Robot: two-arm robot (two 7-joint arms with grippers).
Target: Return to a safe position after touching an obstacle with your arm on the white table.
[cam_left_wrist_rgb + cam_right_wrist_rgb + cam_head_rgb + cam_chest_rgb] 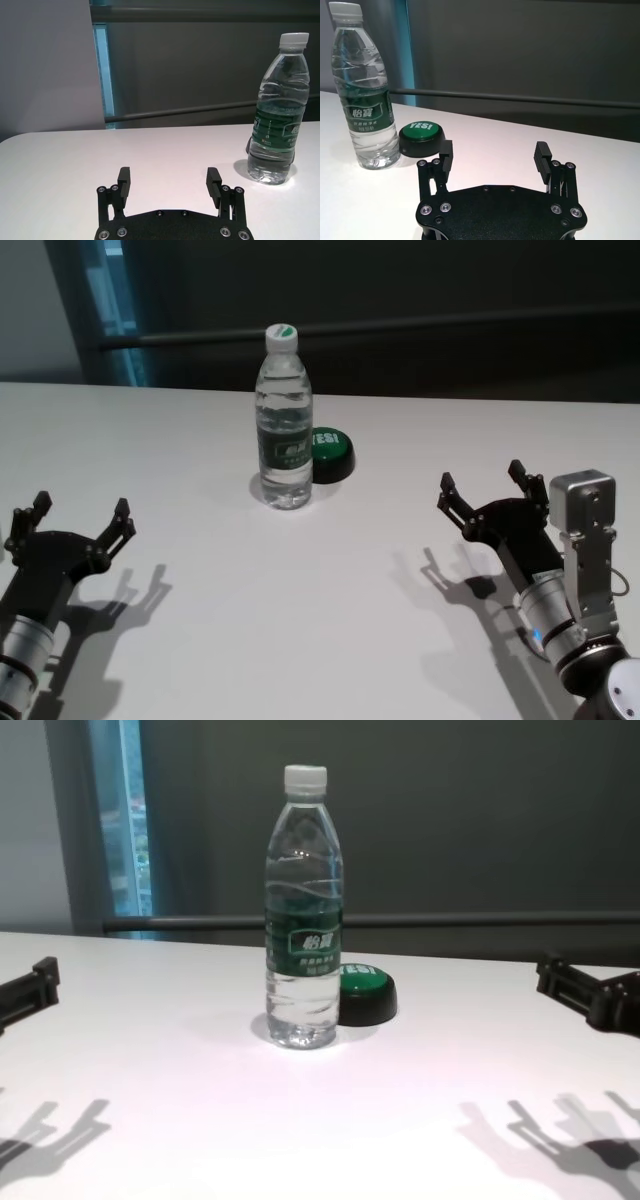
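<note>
Your left pincer (78, 512) and right pincer (483, 483) hung wide, empty, well apart from the upright water bottle (284, 420) on the table (320, 620), likely for clearance.

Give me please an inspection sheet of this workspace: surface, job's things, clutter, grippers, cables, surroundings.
Surface: white table, smooth, carrying shadows of both arms.
Job's things: bottle upright, cap on, near the table's middle, touched by neither arm.
Clutter: green button in a black base, just behind the bottle on its right.
Grippers: left gripper low at the near left, jaws open, holding nothing; right gripper at the near right, jaws open, holding nothing.
Cables: a thin one looping at the right arm's wrist camera.
Surroundings: dark wall with a rail behind the table.
</note>
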